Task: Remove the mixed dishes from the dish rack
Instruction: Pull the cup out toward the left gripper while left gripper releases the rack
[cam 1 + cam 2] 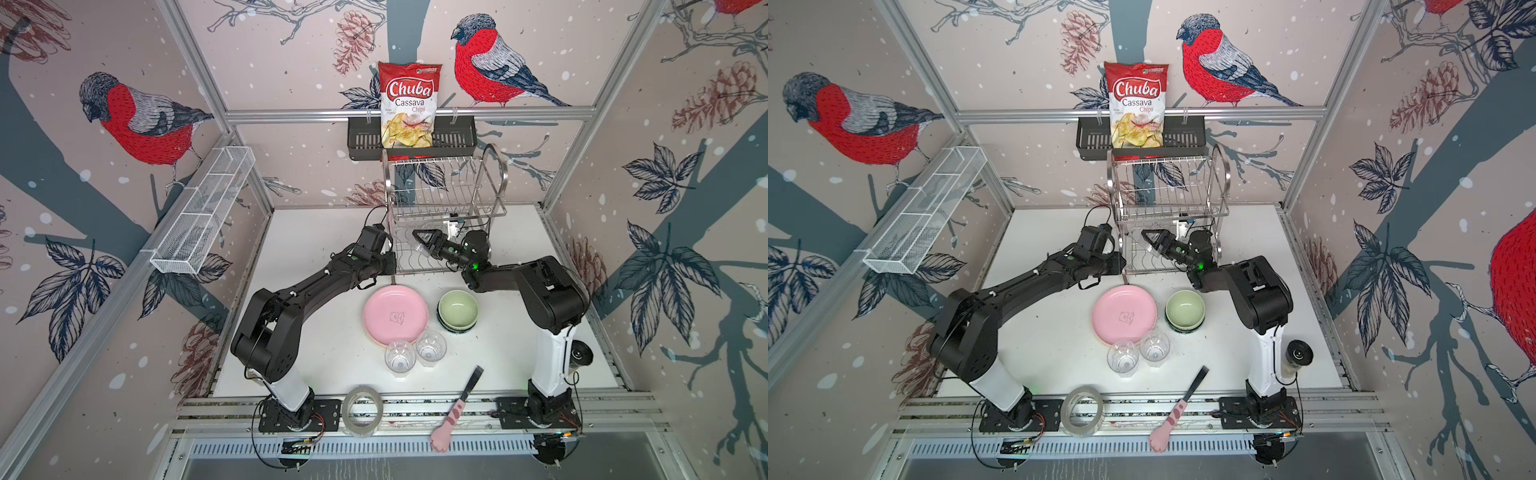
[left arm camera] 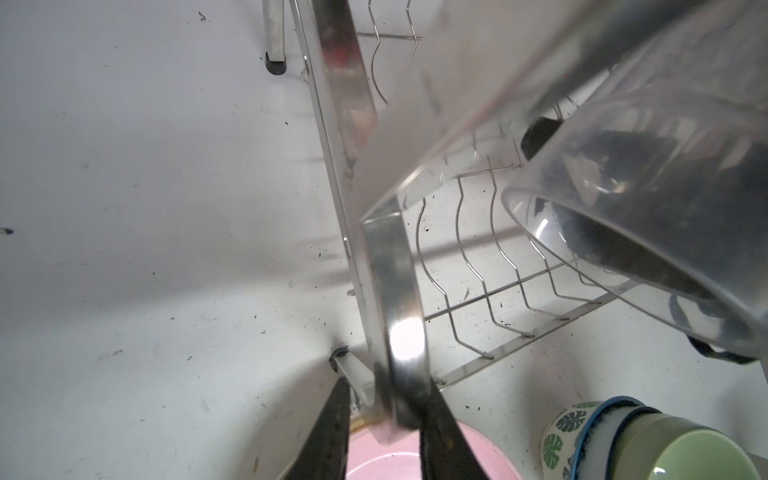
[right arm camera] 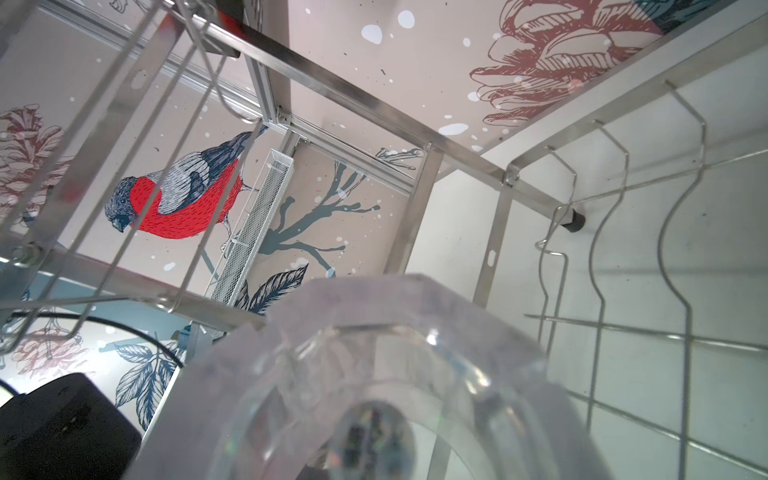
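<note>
- Dish rack (image 1: 446, 215) stands at the back of the white table (image 1: 316, 332), and one clear glass (image 3: 365, 374) is inside its lower tier.
- Your right gripper (image 1: 423, 242) reaches into that lower tier from the front right. Its jaws are spread wide and clamped across the clear glass.
- That glass is tilted over the wavy wires of the lower shelf. You cannot tell whether it touches them.
- Your left gripper (image 2: 382, 415) sits at the rack's front left corner. Its fingers (image 2: 328, 436) are narrowly parted on either side of the flat steel side band; one lies against the band, the other stands clear of it.
- On the table in front of the rack, the pink plate (image 1: 395, 318) tops a plate stack. Just beside it, the pale green bowl (image 1: 458, 309) is nested on the leaf-print bowl (image 2: 557, 436).
- A second glass (image 1: 400, 355) and a third glass (image 1: 431, 347) stand side by side at the plate stack's front edge.
</note>
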Robot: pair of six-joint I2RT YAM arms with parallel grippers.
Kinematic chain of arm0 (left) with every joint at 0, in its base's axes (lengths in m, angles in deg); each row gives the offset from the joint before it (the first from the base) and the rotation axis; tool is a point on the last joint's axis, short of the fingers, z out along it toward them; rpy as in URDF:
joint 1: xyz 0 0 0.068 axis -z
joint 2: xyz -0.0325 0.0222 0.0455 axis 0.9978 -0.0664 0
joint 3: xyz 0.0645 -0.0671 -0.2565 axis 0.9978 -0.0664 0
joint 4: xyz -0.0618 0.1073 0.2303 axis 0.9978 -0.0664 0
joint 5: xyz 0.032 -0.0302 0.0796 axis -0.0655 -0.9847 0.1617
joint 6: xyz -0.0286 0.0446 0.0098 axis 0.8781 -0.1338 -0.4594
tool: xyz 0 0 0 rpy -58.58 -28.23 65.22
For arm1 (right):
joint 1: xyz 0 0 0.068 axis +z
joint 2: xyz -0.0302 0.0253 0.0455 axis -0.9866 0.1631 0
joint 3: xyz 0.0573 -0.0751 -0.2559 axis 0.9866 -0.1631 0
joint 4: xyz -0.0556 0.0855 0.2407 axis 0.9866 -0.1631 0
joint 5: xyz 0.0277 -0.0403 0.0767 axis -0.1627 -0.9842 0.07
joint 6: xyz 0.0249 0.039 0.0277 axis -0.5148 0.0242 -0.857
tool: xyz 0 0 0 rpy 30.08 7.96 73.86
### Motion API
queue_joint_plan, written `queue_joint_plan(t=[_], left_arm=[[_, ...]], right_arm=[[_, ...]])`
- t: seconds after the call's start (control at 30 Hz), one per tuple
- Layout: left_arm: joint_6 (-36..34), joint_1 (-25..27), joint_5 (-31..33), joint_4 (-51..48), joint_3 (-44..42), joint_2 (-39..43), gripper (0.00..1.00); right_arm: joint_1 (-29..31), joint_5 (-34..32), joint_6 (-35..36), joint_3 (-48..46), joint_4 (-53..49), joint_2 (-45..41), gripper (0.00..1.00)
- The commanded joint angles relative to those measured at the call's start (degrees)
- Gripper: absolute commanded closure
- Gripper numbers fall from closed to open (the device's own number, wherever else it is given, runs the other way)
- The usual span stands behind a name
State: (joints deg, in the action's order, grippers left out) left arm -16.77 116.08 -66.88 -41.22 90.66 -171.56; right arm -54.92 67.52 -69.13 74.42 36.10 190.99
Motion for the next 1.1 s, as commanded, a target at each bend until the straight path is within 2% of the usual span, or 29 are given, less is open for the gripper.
queue_joint_plan(t=[0.0, 0.2, 0.43, 0.77, 0.8, 0.83, 0.9, 1.07], left_arm=[[0.0, -0.1, 0.9, 0.1, -0.6, 0.6, 0.63], [0.7, -0.1, 1.0, -0.2, -1.6, 2.4, 0.44], [2.3, -0.1, 0.8, -0.6, -5.6, 7.9, 0.37], [4.7, 0.8, 1.7, -1.6, -14.1, 20.3, 0.33], [4.8, 1.2, 1.9, -1.6, -14.8, 21.4, 0.34], [4.8, 1.6, 2.0, -1.5, -15.5, 22.4, 0.40], [5.1, 2.8, 2.4, -1.7, -16.4, 23.8, 0.45], [5.7, 7.9, 5.3, -3.1, -16.8, 25.8, 0.43]], right_arm=[[0.4, 1.3, -1.8, -1.4, 6.3, -1.7, 0.93], [1.0, 0.7, -1.7, -5.5, 6.8, -5.3, 0.93], [1.8, -0.5, -1.6, -11.1, 7.0, -10.4, 0.93], [5.2, -4.0, 2.4, -17.8, 0.2, -20.0, 0.94], [5.6, -4.5, 2.9, -18.4, -0.8, -21.2, 0.94], [6.0, -5.0, 3.4, -19.0, -1.8, -22.4, 0.94], [6.8, -5.7, 3.5, -20.4, -2.8, -24.7, 0.94], [8.4, -8.1, 4.7, -24.3, -6.2, -31.1, 0.94]])
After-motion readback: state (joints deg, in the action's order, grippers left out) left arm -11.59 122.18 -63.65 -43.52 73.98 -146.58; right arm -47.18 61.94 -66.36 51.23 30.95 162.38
